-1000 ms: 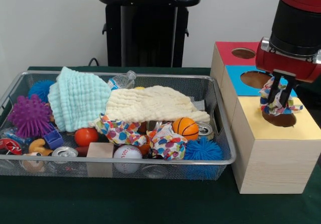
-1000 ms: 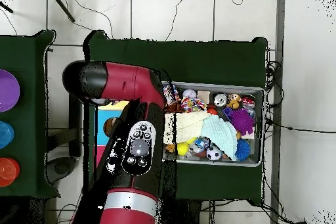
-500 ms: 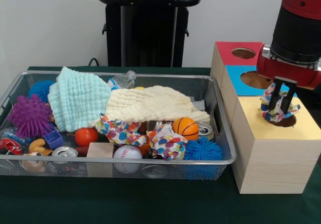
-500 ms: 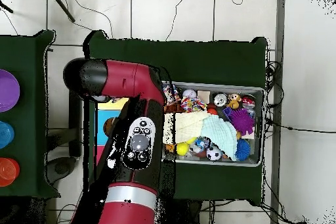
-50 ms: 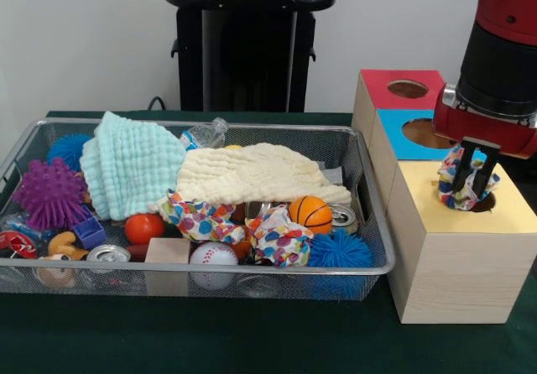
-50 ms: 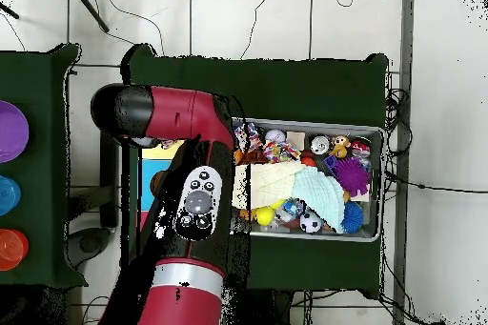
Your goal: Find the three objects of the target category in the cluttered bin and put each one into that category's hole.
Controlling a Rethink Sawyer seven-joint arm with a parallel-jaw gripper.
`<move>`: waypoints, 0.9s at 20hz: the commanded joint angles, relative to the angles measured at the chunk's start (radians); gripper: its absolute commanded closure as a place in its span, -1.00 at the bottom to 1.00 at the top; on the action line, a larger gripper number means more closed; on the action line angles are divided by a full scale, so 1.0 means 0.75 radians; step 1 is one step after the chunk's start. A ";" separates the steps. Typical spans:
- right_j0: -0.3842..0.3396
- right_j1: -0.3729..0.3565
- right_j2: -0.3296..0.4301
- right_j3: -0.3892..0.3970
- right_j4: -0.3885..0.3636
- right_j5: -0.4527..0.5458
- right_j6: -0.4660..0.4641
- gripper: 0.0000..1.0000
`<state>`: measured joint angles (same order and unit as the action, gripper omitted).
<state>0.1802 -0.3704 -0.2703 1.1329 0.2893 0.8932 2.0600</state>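
My gripper is shut on a crumpled multicoloured polka-dot cloth, which hangs partly inside the hole in the yellow top of the wooden box. Two more polka-dot cloths lie in the wire bin. A light teal cloth and a cream cloth are draped over the clutter. In the overhead view my arm hides the gripper and most of the box.
The box also has a red top with a hole and a blue top with a hole. The bin holds spiky balls, a baseball, a small basketball, cans and a wooden block.
The gripper has moved at most slightly down with the polka-dot cloth, still over the yellow hole. The bin is unchanged.
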 commanded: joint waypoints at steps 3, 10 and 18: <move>-0.021 0.031 0.039 0.067 0.029 -0.089 0.330 1.00; -0.023 0.023 0.049 0.087 0.034 -0.114 0.322 1.00; -0.013 0.015 0.053 0.126 0.031 -0.184 0.321 1.00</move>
<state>0.1807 -0.3701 -0.2703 1.1332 0.2895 0.8586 2.0600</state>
